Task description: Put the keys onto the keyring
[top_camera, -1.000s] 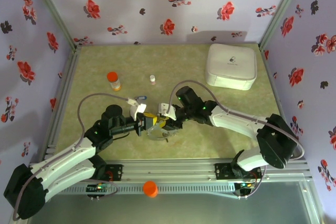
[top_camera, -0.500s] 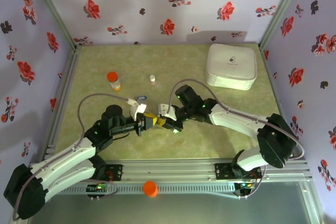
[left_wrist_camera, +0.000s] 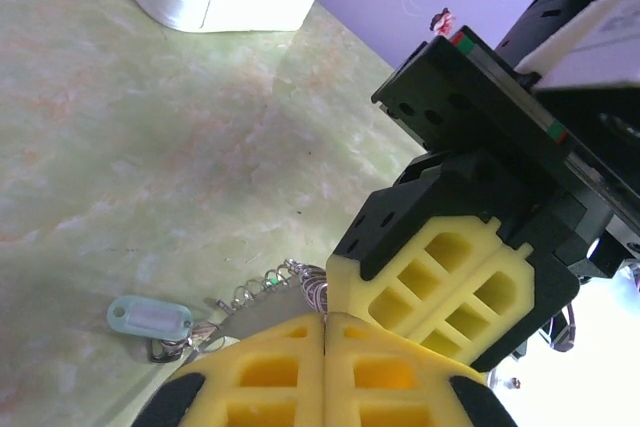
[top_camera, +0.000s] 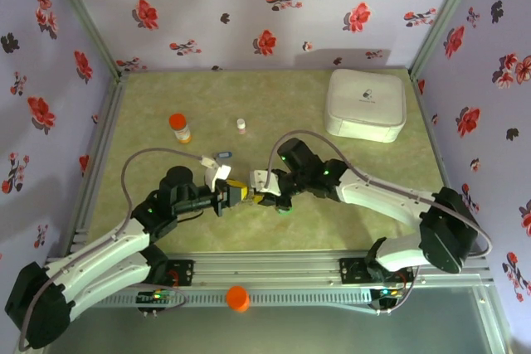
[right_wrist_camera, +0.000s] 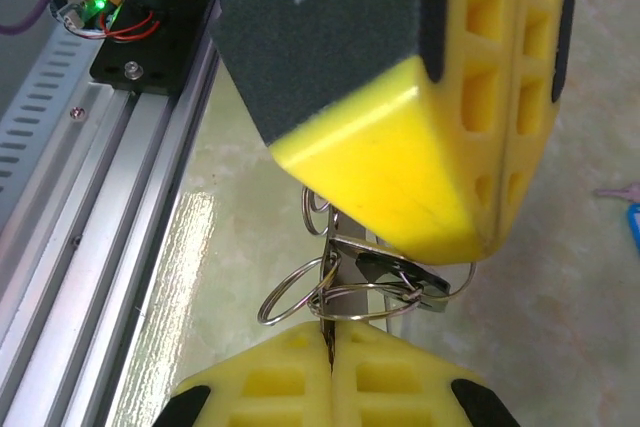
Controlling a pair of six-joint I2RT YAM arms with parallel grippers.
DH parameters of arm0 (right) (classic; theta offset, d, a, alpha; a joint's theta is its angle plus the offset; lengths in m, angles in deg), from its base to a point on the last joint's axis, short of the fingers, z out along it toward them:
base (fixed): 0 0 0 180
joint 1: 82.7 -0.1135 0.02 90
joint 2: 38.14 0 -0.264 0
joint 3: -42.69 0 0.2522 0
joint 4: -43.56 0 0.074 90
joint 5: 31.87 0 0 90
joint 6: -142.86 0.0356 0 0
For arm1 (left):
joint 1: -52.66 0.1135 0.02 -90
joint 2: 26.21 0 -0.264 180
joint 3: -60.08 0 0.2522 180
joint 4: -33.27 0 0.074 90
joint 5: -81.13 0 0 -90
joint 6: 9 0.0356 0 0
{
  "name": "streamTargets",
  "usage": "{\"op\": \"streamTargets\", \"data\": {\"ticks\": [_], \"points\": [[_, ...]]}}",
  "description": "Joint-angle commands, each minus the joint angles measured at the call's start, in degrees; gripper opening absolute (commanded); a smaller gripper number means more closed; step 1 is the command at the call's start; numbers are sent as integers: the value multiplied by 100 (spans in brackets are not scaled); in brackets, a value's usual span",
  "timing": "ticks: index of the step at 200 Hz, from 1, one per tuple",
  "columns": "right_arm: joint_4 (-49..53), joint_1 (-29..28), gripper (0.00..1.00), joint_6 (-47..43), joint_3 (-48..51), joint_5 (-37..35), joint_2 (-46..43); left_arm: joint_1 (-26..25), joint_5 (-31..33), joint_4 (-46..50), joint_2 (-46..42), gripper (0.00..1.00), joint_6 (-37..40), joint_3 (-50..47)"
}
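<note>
- Keyring [right_wrist_camera: 330, 292]: a bunch of thin grey wire loops in the small gap between the two sets of yellow fingertips, over the green table [top_camera: 332, 230] near its front middle.
- Left gripper [left_wrist_camera: 325, 325]: pads pressed flat together with no gap showing. In the right wrist view the ring wires run up under its tips, so it looks clamped on the keyring, though the contact itself is hidden.
- Right gripper [right_wrist_camera: 328, 335]: pads also pressed together. A thin bit of the keyring's wire goes straight into the seam between them, so it is pinched there.
- The two grippers face each other tip to tip, almost touching, with the left one's fingers slightly above the right one's in the right wrist view.
- Dark flat piece [right_wrist_camera: 398, 273] sits among the loops. Cannot tell whether it is the black key's head.
- Green key [left_wrist_camera: 150, 317]: its pale greenish head hangs above the table just beside the left fingertips. A small ring and a short coil of wire lead from it toward the loops.
- Blue key [top_camera: 222, 154]: lies on the table behind the left gripper, apart from the keyring.
- White box [top_camera: 366, 104] sits at the back right corner.
- Orange-capped bottle [top_camera: 179, 128] and small vial [top_camera: 241, 125] stand upright at the back, well apart from the grippers.
</note>
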Motion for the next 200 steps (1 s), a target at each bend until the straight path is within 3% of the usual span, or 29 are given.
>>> {"op": "streamTargets", "data": {"ticks": [1,27,57,120,166,200], "points": [[-154,-130,0,-229,123,-310,-291,-25,65,297,-89,0,131,180],[-324,-235,0,-304,250,-631,-446,-19,58,423,-120,0,140,208],[-624,-342,0,-381,429,-943,-630,-21,58,552,-135,25,147,243],[-1148,-423,0,-430,747,-1382,-881,-17,336,858,-329,53,335,440],[-2016,-447,0,-384,1198,-2012,-1034,-13,710,1567,-555,56,452,756],[-2652,-476,0,-396,1578,-2143,-1235,-8,710,2271,-665,57,1152,807]]}}
